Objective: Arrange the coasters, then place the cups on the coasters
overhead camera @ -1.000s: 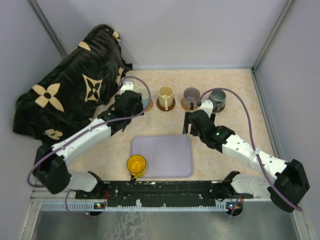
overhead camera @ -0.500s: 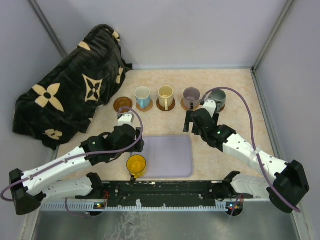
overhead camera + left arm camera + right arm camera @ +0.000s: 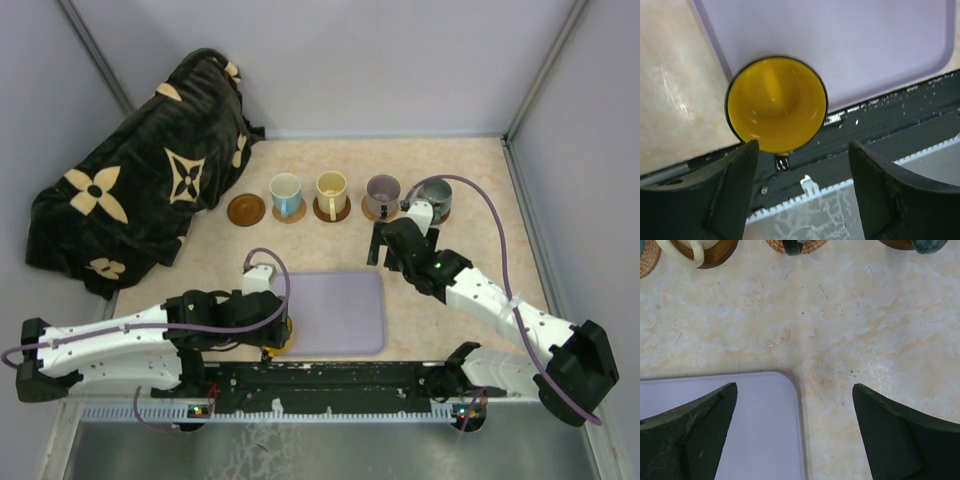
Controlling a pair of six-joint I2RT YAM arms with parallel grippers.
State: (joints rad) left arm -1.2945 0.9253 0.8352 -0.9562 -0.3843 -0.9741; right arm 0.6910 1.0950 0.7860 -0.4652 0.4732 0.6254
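The yellow cup (image 3: 776, 102) stands at the near left corner of the lavender tray (image 3: 340, 300), its dark handle toward the table's front. My left gripper (image 3: 804, 145) hovers open over it (image 3: 273, 327), one finger (image 3: 735, 190) on each side, touching nothing. At the back runs a row of coasters. The leftmost dark one (image 3: 245, 209) is bare. The white-and-blue cup (image 3: 286, 194), cream cup (image 3: 331, 190), mauve cup (image 3: 382, 191) and grey-green cup (image 3: 435, 196) each stand on one. My right gripper (image 3: 794, 386) is open and empty in front of the mauve cup (image 3: 386, 252).
A black blanket with tan flower shapes (image 3: 130, 170) is heaped at the back left. The tray's far right corner (image 3: 785, 382) lies under the right gripper. The dark base rail (image 3: 880, 115) runs just in front of the yellow cup.
My left arm has drawn back from the white-and-blue cup in the back row to the yellow cup at the front. The right gripper has opened wider and stayed put.
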